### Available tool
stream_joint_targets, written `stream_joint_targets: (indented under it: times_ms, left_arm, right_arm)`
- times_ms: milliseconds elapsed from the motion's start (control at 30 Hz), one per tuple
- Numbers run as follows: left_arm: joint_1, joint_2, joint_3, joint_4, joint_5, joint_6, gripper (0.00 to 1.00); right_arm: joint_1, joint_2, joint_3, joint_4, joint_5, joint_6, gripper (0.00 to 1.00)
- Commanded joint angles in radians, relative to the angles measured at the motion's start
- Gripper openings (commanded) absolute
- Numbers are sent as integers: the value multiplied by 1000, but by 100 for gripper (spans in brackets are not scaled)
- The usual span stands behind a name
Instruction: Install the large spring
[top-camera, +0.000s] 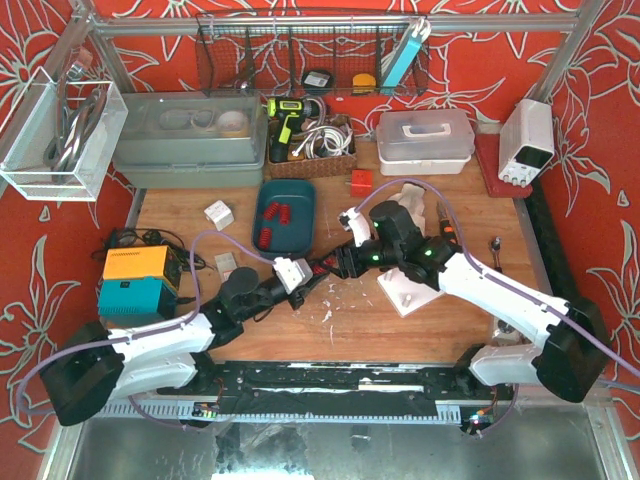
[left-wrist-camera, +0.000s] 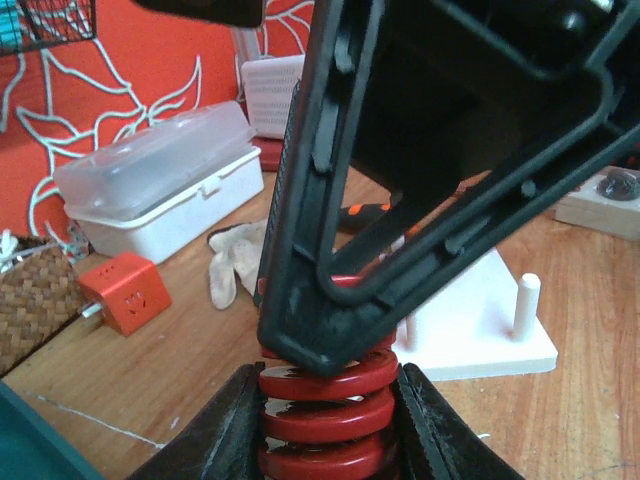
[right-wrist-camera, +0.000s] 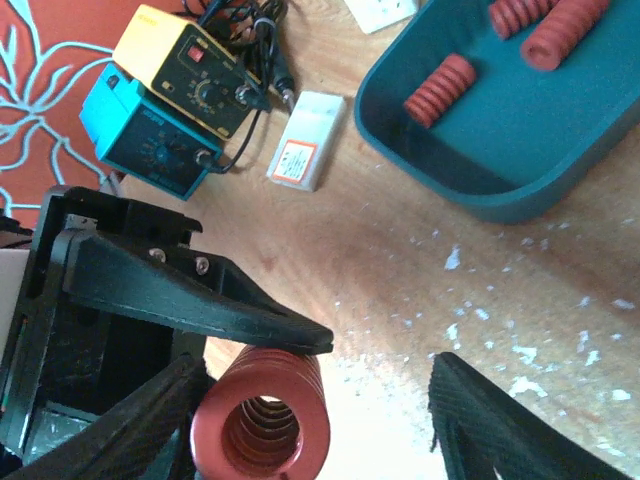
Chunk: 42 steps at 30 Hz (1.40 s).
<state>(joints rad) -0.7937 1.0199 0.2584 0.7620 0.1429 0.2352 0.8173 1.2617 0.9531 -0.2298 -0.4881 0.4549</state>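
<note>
The large red spring (left-wrist-camera: 325, 420) is gripped between my left gripper's fingers (left-wrist-camera: 225, 425), above the table centre (top-camera: 322, 268). In the right wrist view its hollow end (right-wrist-camera: 262, 425) faces the camera. My left gripper (top-camera: 308, 276) is shut on it. My right gripper (top-camera: 338, 263) is open, its jaws wide on either side of the spring's free end (right-wrist-camera: 315, 400); one finger (left-wrist-camera: 400, 200) lies against the spring's top coil. The white base plate with upright pegs (top-camera: 410, 292) lies just right of both grippers and shows behind them in the left wrist view (left-wrist-camera: 470, 330).
A teal tray (top-camera: 300, 205) holds smaller red springs (right-wrist-camera: 440, 88). A yellow and teal soldering station (top-camera: 135, 280) stands at the left. An orange cube (left-wrist-camera: 125, 295), a white plastic box (left-wrist-camera: 160, 180), a cloth (left-wrist-camera: 235, 260) and a power supply (top-camera: 527, 140) stand at the back.
</note>
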Motion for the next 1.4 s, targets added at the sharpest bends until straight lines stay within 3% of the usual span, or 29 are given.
stream_joint_targets:
  times_ms: [0, 200, 300, 400, 467, 533, 700, 867, 1067, 1233, 1367]
  left_arm:
    - [-13, -55, -15, 99, 36, 44, 0]
    - [-19, -54, -18, 103, 12, 50, 1]
    - [-19, -48, -17, 102, -42, 37, 8]
    - [-19, -51, -16, 84, -100, 28, 37]
    - [-20, -57, -19, 72, -135, 20, 55]
    - [-19, -65, -24, 58, -157, 11, 65]
    - [-19, -80, -46, 26, -226, -36, 97]
    - [-21, -79, -61, -27, -328, -131, 100]
    - [-19, -65, -49, -110, -449, -271, 100]
    - [-19, -69, -33, -144, -465, -293, 100]
    - [-19, -67, -46, -126, -445, -268, 100]
  right_arm:
    - [18, 22, 29, 19, -65, 9, 60]
    - [26, 34, 16, 36, -80, 14, 39]
    - [25, 33, 4, 45, -87, 17, 19]
    - [25, 22, -11, 57, -61, 18, 0]
    - [25, -3, -23, 60, -24, 22, 0]
    - [25, -28, -35, 52, 49, 24, 0]
    - [23, -112, -75, -7, 360, 43, 0]
    - [23, -206, -125, -123, 746, 90, 0]
    - [9, -252, -111, -319, 1056, 130, 0]
    - [-42, -286, -129, -419, 1161, 182, 0]
    - [-167, -313, -162, -455, 1078, 226, 0]
